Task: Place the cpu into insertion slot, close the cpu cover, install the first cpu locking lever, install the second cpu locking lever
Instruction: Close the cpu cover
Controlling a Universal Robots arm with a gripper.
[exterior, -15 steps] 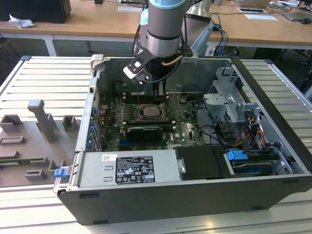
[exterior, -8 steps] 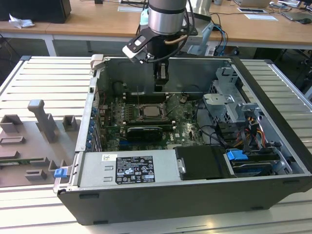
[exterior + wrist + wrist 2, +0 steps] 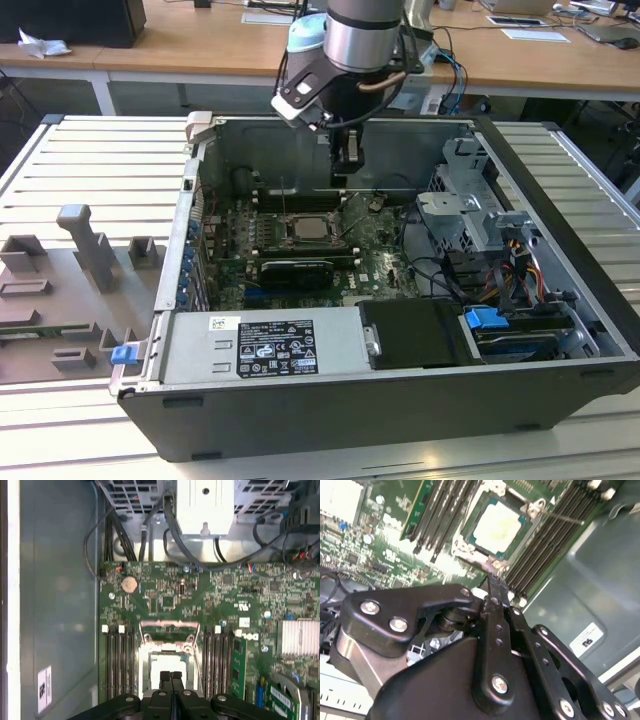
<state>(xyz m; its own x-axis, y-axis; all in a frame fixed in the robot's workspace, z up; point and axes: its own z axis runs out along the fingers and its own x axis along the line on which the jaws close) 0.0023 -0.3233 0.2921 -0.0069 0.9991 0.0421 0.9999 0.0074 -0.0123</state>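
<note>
Starting at the exterior view's left, you have grey fixture blocks [image 3: 90, 255] on the slatted table [image 3: 90, 150], at nine o'clock from the socket and well outside the open computer case [image 3: 400, 420]. Along the case's six o'clock edge lies the grey box with the white label [image 3: 270, 345], a tall barrier on that side. Mid-board on the green motherboard [image 3: 380, 262] is the insertion slot [image 3: 288, 214], and the cpu [image 3: 307, 229] is already seated in it, pale top up. The cpu cover [image 3: 169, 626] shows as a grey metal frame at the socket's rim; you cannot tell whether it lies fully flat. Long black memory slots [image 3: 117, 665] flank the socket closely on two sides, and a thin locking lever [image 3: 560, 514] slants out across one bank. Your gripper [image 3: 345, 175] hangs at twelve o'clock from the socket, above the board and near the case's far wall. Its fingers [image 3: 492, 605] are pressed together with nothing between them, tips just short of the socket's edge. Bare steel case wall rises beside the board there. At three o'clock the drive cage [image 3: 470, 205] and bundled cables [image 3: 520, 270] crowd the space.
</note>
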